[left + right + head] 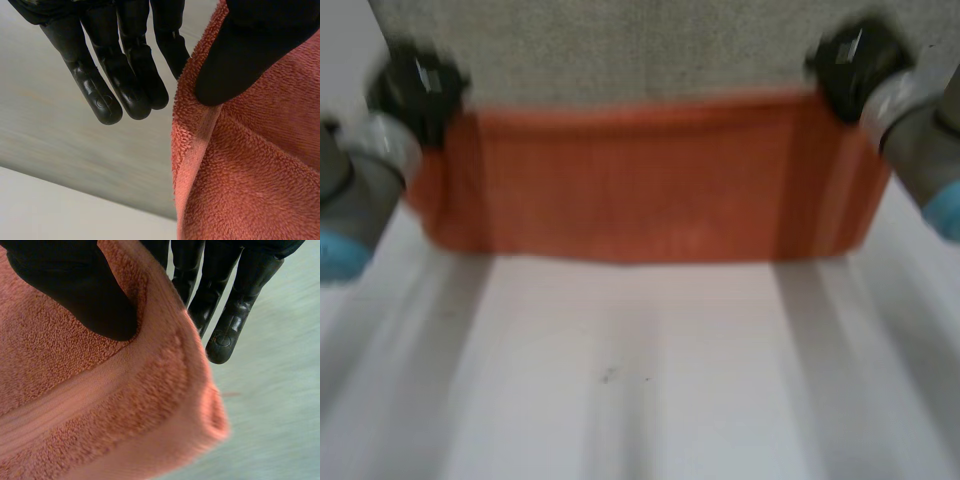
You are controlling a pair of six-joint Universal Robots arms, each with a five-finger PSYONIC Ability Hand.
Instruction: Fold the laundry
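Observation:
An orange terry towel [640, 180] is stretched wide between my two hands, hanging above the far part of the table. My left hand [415, 85] holds its upper left corner and my right hand [855, 65] holds its upper right corner. In the left wrist view the thumb [250, 55] presses the towel [250, 175] against a finger behind its edge, while the other fingers [125, 85] stay straight beside it. In the right wrist view the thumb [85, 295] lies on the towel [75, 390], pinching the folded corner against the fingers [225, 315] behind it.
The white table [640, 380] runs from below the towel to the near edge. A grey speckled wall stands beyond the towel's top edge. Both grey forearms come in from the sides.

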